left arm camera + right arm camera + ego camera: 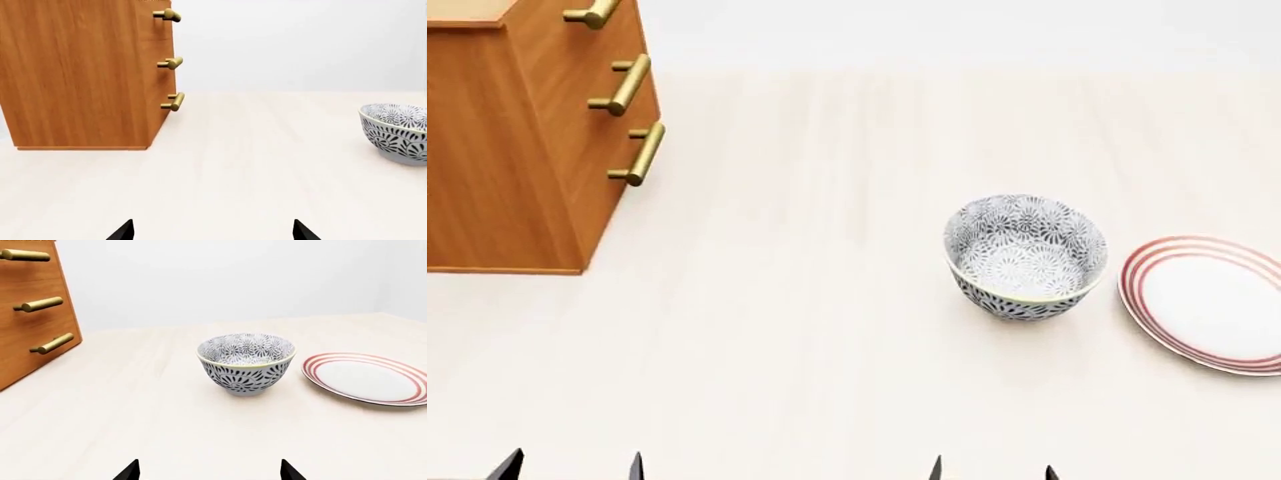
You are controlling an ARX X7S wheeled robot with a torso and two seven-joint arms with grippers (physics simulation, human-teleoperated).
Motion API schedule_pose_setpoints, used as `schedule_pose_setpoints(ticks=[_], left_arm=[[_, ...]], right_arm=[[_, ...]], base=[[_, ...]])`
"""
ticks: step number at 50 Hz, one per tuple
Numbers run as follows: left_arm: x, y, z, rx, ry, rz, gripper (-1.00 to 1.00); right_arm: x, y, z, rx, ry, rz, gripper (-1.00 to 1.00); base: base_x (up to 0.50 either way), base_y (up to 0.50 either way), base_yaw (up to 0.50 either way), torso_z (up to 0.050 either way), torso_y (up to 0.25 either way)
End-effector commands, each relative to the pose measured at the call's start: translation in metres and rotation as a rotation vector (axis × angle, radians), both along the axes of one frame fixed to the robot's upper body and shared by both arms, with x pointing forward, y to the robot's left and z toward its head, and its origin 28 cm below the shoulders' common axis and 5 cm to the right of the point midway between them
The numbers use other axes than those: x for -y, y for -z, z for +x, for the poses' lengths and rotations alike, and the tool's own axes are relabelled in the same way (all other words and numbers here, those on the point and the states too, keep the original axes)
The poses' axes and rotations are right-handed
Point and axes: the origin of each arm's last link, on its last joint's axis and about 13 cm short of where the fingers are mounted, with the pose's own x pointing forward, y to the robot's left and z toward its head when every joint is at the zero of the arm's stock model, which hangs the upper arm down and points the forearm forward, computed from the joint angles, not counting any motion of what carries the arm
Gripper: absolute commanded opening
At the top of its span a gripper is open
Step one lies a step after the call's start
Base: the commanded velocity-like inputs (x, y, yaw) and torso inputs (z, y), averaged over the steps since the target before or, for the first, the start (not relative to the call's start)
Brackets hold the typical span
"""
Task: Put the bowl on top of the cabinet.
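Both grippers (571, 466) (993, 468) spread, holding nothing; bowl (1025, 256) just beside plate (1212, 303), well apart from cabinet (507, 150)

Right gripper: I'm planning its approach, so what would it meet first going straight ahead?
Most likely the bowl, which stands upright almost dead ahead of the open right gripper on the table, with nothing between them.

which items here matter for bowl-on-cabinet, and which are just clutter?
Task items:
- bowl, upright on the table, not held
- cabinet, at the left, three brass handles
- right end effector, open, facing the bowl
- left end effector, open, facing the table beside the cabinet

Clutter:
- red-ringed plate, just right of the bowl
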Motion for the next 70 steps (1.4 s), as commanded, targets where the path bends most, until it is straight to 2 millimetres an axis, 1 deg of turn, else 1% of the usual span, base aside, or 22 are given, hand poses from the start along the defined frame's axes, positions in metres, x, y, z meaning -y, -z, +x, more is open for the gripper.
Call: schedule_pose_setpoints(ticks=[1,16,29,37,50,60,61,70], left_arm=[[0.000,0.000,0.000,0.004,0.002,-0.004,1.00],[0.000,0.000,-0.001,0.004,0.001,-0.002,1.00],[0.000,-0.009,-0.008,0.036,0.017,-0.026,1.00],[0.001,-0.019,-0.017,0.079,0.028,-0.027,1.00],[0.001,-0.023,-0.021,0.101,0.036,-0.029,1.00],[0.001,-0.021,-0.020,0.096,0.034,-0.027,1.00],[0.001,-0.026,-0.025,0.116,0.037,-0.032,1.00],[0.002,-0.025,-0.024,0.111,0.039,-0.030,1.00]], right_arm=[[0.000,0.000,0.000,-0.001,0.001,0.001,1.00],[0.000,0.000,-0.001,0.002,-0.001,0.000,1.00],[-0.002,-0.014,-0.012,0.063,-0.003,-0.023,1.00],[-0.004,-0.024,-0.022,0.114,-0.003,-0.047,1.00],[-0.005,-0.030,-0.029,0.141,-0.009,-0.065,1.00],[-0.005,-0.030,-0.030,0.150,-0.014,-0.064,1.00],[-0.006,-0.031,-0.032,0.163,-0.019,-0.072,1.00],[-0.006,-0.030,-0.031,0.158,-0.022,-0.072,1.00]], base=[[0.02,0.00,0.00,0.000,0.000],[0.06,0.00,0.00,0.000,0.000],[0.06,0.00,0.00,0.000,0.000],[0.06,0.00,0.00,0.000,0.000],[0.07,0.00,0.00,0.000,0.000],[0.25,0.00,0.00,0.000,0.000],[0.34,0.00,0.00,0.000,0.000],[0.34,0.00,0.00,0.000,0.000]])
